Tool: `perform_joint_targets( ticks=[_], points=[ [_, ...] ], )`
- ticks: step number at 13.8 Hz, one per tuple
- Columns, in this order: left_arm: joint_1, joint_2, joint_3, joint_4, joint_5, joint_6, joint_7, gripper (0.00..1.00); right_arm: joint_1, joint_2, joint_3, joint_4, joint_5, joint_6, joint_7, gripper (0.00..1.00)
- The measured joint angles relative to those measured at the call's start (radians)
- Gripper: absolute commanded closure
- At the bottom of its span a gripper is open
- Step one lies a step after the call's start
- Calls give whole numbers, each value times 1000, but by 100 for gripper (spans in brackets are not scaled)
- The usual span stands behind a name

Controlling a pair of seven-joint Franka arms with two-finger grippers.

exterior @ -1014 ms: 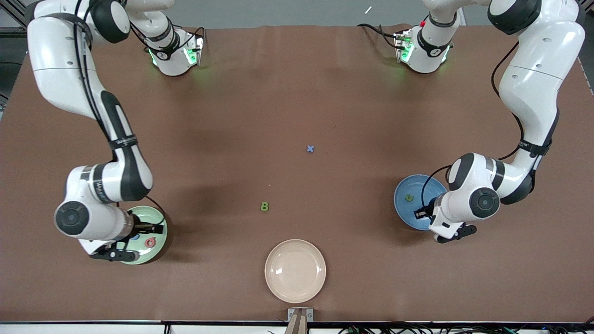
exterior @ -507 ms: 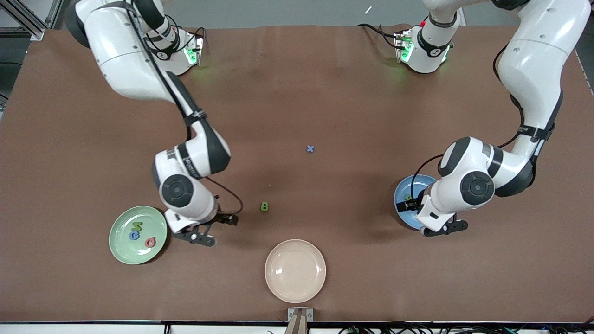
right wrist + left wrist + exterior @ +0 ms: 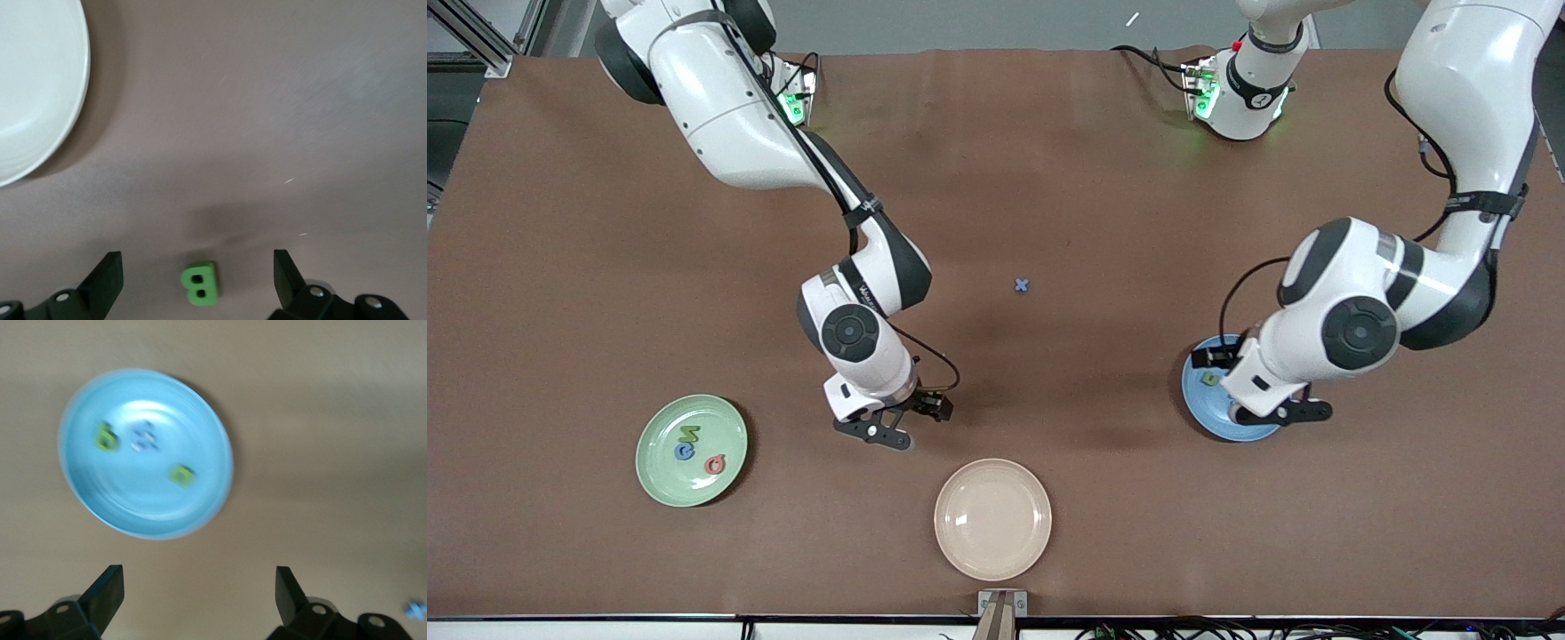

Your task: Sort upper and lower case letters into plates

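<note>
Between our right gripper's (image 3: 193,283) wide-apart jaws lies the chunky green toy letter B (image 3: 200,283), flat on the matte brown table cover (image 3: 1103,204), ungrasped. Our left gripper (image 3: 200,597), jaws also spread and empty, hangs over the glossy round blue plate (image 3: 200,513), which holds three small letters (image 3: 105,437). Another three rest in the glossy pale green plate (image 3: 660,484). We judge sorting mostly done: the B and a small blue x (image 3: 1022,285) remain on the table.

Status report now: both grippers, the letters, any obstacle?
Right gripper open over green B. Left gripper open, empty, beside blue plate holding three letters. Green plate holds three. Blue x loose mid-table. Nothing blocking.
</note>
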Motion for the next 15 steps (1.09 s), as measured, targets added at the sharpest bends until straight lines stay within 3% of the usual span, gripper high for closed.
perform_joint_targets(
  ticks=[4, 7, 10, 13, 15],
  points=[
    [-33, -2, -93, -148, 0, 141, -250, 2, 17, 32, -1, -2, 0, 31, 17, 8],
    [-124, 13, -99, -228, 3, 298, -375, 14, 32, 32, -1, -5, 0, 26, 17, 33],
    [-216, 53, -96, -240, 59, 387, -422, 31, 43, 32, -1, -25, -5, 24, 17, 56],
    [-275, 112, -64, -241, 126, 412, -436, 34, 43, 28, -5, -30, -24, 18, 17, 89],
    [-287, 153, -55, -241, 134, 435, -436, 36, 43, 21, -7, -31, -24, 16, 17, 99]
  ],
)
